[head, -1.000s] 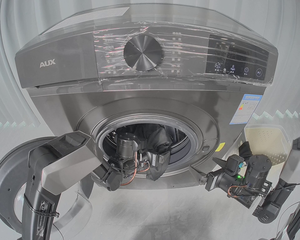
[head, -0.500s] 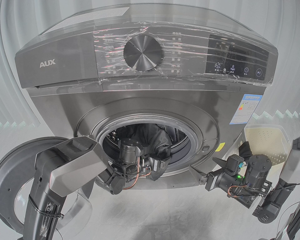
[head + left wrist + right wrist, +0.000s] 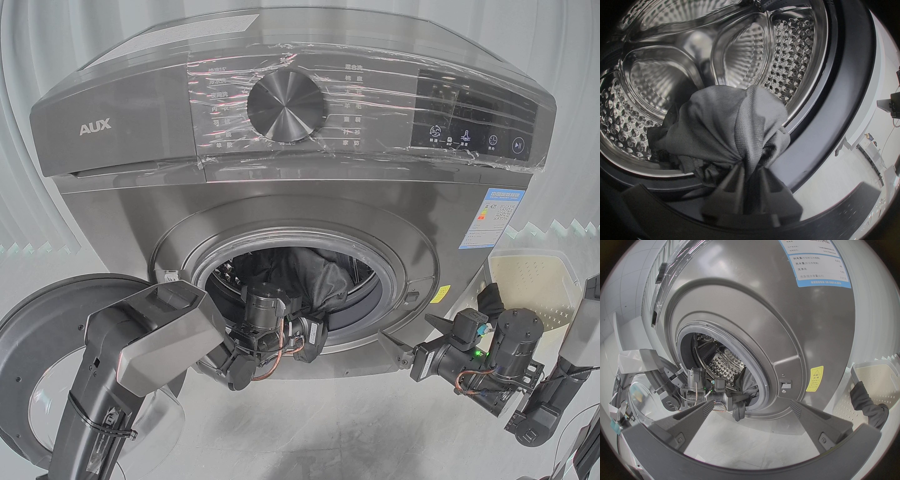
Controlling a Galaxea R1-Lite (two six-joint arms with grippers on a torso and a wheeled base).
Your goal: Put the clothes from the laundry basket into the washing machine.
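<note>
- Two arms work at the front of the washer [image 3: 125, 212], whose round door [image 3: 37, 350] stands swung open on the robot's left.
- The left hand [image 3: 751, 170] sits at the lower edge of the door opening and points into the drum [image 3: 647, 78].
- Its fingers are pressed together on a bunched fold of a dark garment [image 3: 725, 125].
- The bulk of the garment lies inside the mouth of the drum, against the lower part of the opening and beside the dark seal [image 3: 843, 93].
- In the right wrist view, one end of the garment hangs below the left hand, outside the opening.
- The right hand [image 3: 412, 334] hangs low in front of the washer, to the right of the opening and apart from the door ring.
- Its fingers are spread, with nothing between them.
- The basket [image 3: 537, 281], pale and perforated, stands on the floor just beside the washer's right side.
- A second garment [image 3: 868, 405], also dark, is draped over the basket's near rim, partly inside and partly hanging outside.
- The dial [image 3: 285, 105] sits at the middle of the control panel, under clear film.
- A yellow sticker [image 3: 814, 378] is fixed to the front panel, to the right of the opening.
</note>
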